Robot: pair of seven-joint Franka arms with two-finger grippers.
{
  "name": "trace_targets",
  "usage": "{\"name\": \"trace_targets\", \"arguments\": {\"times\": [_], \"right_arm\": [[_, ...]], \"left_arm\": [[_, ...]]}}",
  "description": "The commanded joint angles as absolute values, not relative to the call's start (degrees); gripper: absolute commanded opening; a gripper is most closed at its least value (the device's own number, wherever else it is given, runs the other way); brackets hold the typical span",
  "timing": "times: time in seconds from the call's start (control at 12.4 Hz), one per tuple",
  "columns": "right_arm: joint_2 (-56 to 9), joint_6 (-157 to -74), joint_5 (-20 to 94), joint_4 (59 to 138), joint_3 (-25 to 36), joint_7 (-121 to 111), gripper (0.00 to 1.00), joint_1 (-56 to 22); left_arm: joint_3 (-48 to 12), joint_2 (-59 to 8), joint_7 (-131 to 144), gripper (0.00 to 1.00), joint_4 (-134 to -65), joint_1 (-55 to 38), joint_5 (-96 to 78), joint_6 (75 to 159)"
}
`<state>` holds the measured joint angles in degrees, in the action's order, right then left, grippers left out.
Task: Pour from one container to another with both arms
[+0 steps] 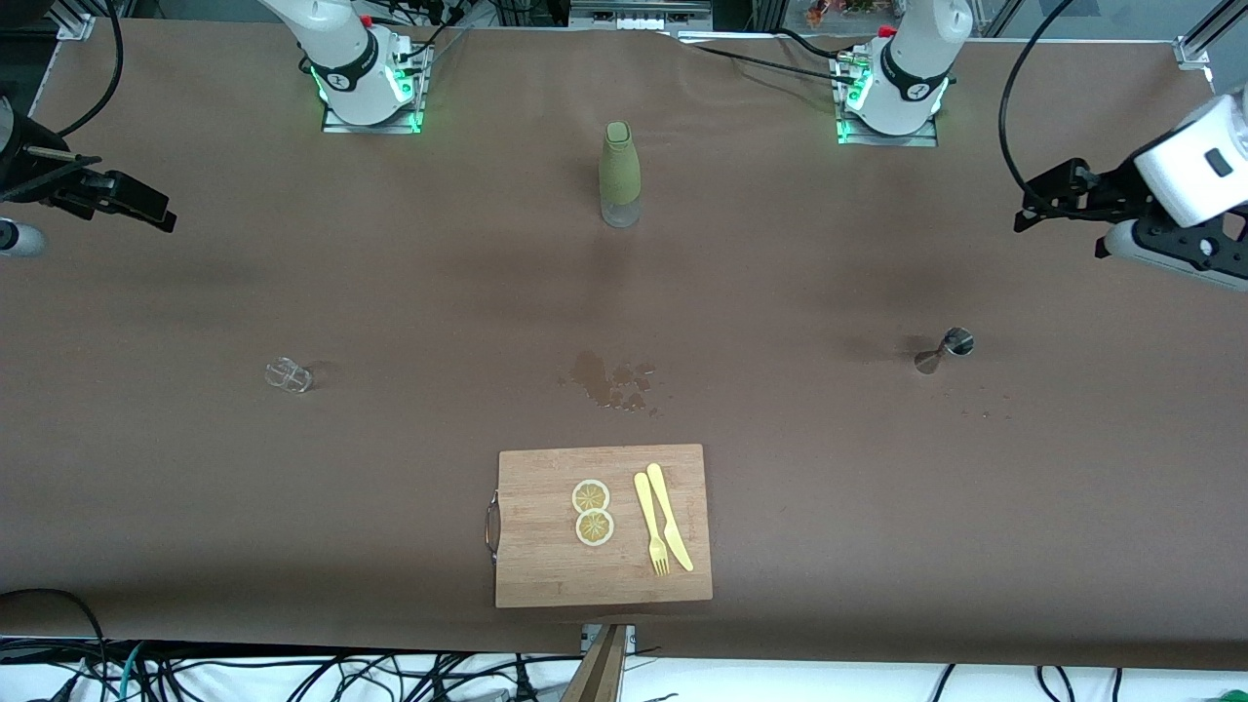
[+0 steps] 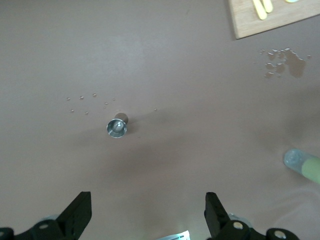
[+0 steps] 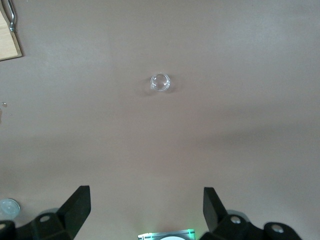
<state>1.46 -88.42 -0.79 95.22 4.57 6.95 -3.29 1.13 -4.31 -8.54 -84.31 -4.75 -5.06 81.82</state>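
The tiny clear glass cup [image 1: 289, 375] stands on the brown table toward the right arm's end; the right wrist view shows it from above [image 3: 160, 82]. The shiny steel jigger [image 1: 944, 352] stands upright toward the left arm's end, with small droplets beside it, and the left wrist view shows it too [image 2: 117, 127]. My left gripper [image 1: 1058, 229] [image 2: 146, 215] hangs open and empty in the air at its table end, apart from the jigger. My right gripper [image 1: 117, 200] [image 3: 145, 207] hangs open and empty at the other end, apart from the cup.
A tall olive-green bottle [image 1: 618, 175] stands mid-table near the bases. A wet spill [image 1: 612, 380] lies in the middle. Nearer the camera, a wooden cutting board [image 1: 546, 565] carries two lemon slices [image 1: 592, 512] and a yellow knife and fork [image 1: 661, 526].
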Motion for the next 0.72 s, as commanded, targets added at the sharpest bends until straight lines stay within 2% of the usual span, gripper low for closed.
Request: {"name": "trace_targets", "arguments": {"times": [0.0,0.64], "right_arm": [[1.2,-88.9,-1.4,94.2,5.2,7.6,1.00,-4.4],[1.1,-88.9,-0.9,94.3,5.4,7.6,1.00,-4.4]], "left_arm": [[-1.3,-2.5,-7.0,1.00,-85.5,-1.5,-2.6,81.7],[-1.1,-1.8,-2.8,1.00,-85.2,-1.9,0.4,80.2]]}}
